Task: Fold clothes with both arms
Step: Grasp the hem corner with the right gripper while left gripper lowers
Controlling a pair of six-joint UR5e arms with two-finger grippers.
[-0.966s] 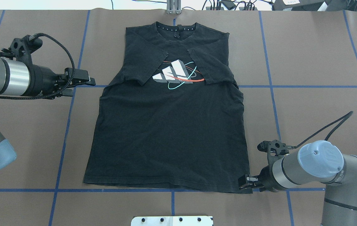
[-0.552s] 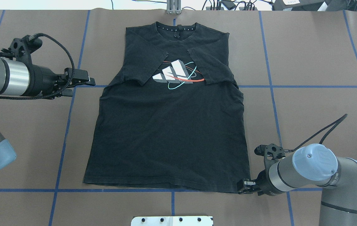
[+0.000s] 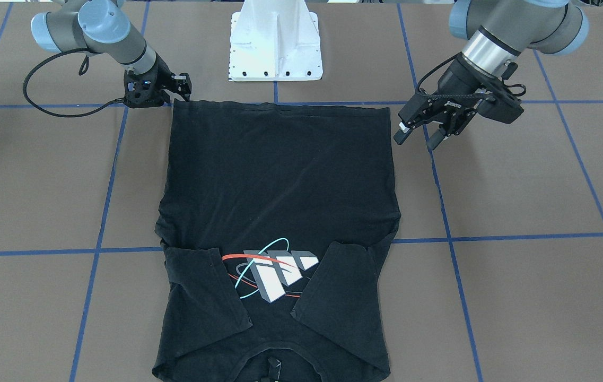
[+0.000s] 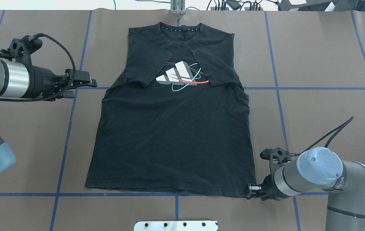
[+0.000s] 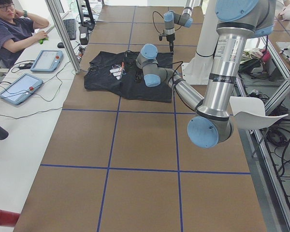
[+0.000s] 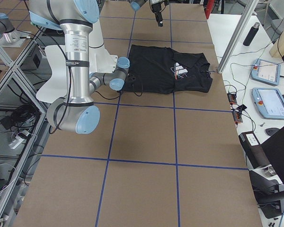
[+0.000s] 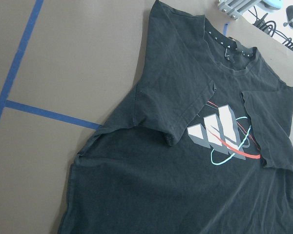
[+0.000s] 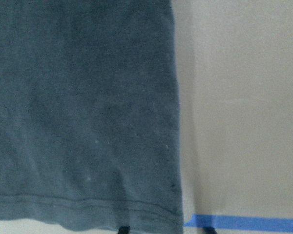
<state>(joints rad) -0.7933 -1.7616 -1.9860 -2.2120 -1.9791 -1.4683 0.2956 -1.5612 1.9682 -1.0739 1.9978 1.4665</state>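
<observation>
Both sleeves are folded in on either side of the logo of the black T-shirt (image 4: pixel 169 144), which lies flat mid-table, collar away from the robot. The right gripper (image 4: pixel 250 191) sits at the near hem corner, likely to lift it; its jaws are still closing. The left gripper (image 3: pixel 417 139) hovers off the shirt's left edge, jaws apart.

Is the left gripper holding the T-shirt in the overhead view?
No, the left gripper hangs open beside the T-shirt, with bare table showing between its fingers and the fabric.
</observation>
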